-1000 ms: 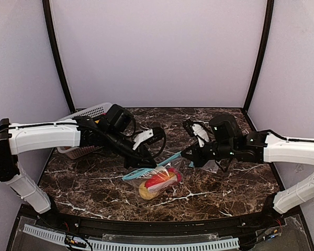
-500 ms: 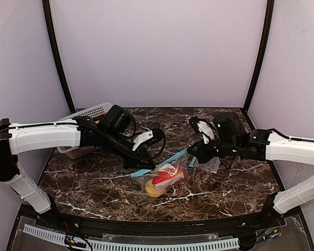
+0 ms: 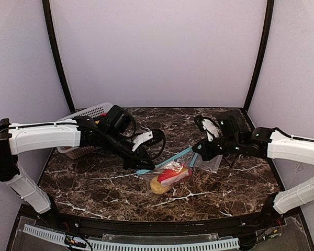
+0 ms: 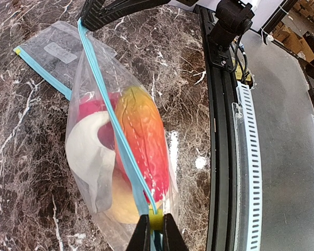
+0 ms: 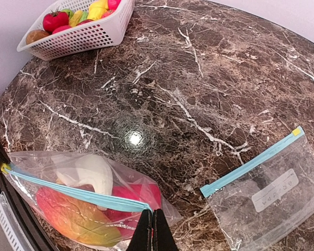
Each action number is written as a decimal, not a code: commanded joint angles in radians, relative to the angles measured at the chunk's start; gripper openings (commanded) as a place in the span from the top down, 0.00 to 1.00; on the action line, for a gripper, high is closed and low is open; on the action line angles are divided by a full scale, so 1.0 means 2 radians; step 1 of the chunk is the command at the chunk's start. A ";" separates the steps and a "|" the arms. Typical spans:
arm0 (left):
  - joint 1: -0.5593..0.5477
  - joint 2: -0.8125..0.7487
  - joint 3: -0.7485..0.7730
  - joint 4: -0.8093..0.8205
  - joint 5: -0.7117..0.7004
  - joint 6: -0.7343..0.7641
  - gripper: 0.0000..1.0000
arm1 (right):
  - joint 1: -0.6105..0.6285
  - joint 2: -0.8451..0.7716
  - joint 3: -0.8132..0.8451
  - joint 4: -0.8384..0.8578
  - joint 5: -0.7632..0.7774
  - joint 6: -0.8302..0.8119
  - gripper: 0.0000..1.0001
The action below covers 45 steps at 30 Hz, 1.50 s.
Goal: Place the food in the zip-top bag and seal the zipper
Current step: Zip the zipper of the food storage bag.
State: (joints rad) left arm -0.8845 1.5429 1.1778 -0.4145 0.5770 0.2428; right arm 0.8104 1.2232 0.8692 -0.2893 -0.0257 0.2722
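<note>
While left hand [image 4: 156, 232] and right hand [image 5: 152, 228] each pinch zipper [image 4: 116, 130] ends, zip-top bag [image 5: 36, 163] sags, centre frame. Film likely thin, slippery; food [image 4: 144, 141] light. Hold stiff zipper strip.

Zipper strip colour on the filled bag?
Light blue zipper strip; left wrist view shows it best.

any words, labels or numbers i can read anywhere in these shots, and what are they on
Nothing here is legible.
white label panel on the empty zip-top bag: faint print, too blurred to read
line of small print low on the filled zip-top bag: too small to read
white basket: no markings visible
</note>
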 commanded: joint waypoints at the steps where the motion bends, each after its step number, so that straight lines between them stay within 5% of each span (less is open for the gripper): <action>1: -0.001 -0.006 -0.003 -0.049 0.007 0.009 0.99 | -0.024 -0.019 0.001 -0.006 0.038 0.006 1.00; 34: 0.027 -0.029 -0.016 -0.059 -0.011 0.015 0.99 | -0.067 -0.051 0.000 -0.031 0.038 -0.007 1.00; 45: 0.060 0.013 -0.011 -0.012 -0.061 -0.051 0.99 | -0.067 0.033 0.044 0.014 -0.027 0.009 1.00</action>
State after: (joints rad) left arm -0.7994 1.5242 1.1606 -0.4187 0.5179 0.1978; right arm 0.6910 1.2339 0.9009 -0.3363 -0.0784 0.2691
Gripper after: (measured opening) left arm 0.061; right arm 0.005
